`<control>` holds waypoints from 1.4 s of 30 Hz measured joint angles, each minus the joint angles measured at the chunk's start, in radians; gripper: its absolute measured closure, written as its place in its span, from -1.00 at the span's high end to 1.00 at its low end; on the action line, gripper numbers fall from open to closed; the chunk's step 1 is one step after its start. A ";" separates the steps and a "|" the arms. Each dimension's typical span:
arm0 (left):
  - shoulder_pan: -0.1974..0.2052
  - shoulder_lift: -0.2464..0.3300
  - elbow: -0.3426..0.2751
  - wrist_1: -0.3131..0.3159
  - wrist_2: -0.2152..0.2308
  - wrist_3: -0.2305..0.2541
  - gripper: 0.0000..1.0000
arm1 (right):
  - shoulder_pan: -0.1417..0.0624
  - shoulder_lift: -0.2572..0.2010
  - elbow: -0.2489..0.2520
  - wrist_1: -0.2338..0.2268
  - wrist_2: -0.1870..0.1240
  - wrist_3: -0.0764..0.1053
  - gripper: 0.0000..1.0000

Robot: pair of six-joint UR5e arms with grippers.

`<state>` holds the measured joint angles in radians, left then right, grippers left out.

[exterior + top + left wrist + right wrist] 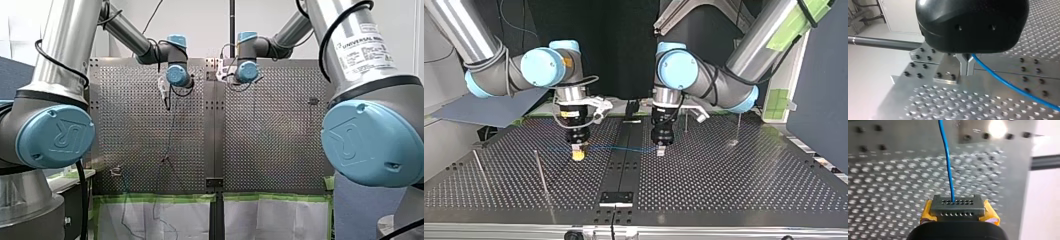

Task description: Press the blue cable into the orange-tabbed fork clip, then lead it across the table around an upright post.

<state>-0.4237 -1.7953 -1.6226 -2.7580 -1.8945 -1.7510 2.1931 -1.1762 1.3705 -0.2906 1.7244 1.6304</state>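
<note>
While flanked by upright posts (541, 172), gripped blue cable (619, 148) taut over tabletop (724, 185) with left tool (660, 151) and right tool (579, 155).

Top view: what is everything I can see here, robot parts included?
blue cable: one, blue, stretched between the two end effectors just above the table.
upright posts: four, thin metal; two at the top view's left, two farther back at its right.
table: one, dark perforated metal, under everything.
bracket: one, black, middle of the near edge.
right end effector: one, yellow pads, shut on the blue cable.
left end effector: one, black, shut on the blue cable.
</note>
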 joint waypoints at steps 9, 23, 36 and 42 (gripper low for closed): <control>-0.005 0.001 0.075 -0.062 0.004 0.008 -1.00 | -0.014 -0.043 -0.006 0.009 -0.001 0.006 -1.00; -0.021 0.001 0.196 -0.147 0.017 0.010 -1.00 | -0.051 -0.076 -0.007 0.038 0.001 0.007 -1.00; -0.051 -0.027 0.269 -0.174 0.015 0.009 -1.00 | -0.099 -0.106 -0.025 0.060 0.001 0.034 -1.00; -0.078 -0.066 0.299 -0.185 0.015 0.008 -1.00 | -0.122 -0.120 -0.032 0.078 0.000 0.039 -1.00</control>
<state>-0.5018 -1.8615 -1.3231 -2.9435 -1.8793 -1.7427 2.0708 -1.2961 1.3387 -0.2129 1.7245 1.6699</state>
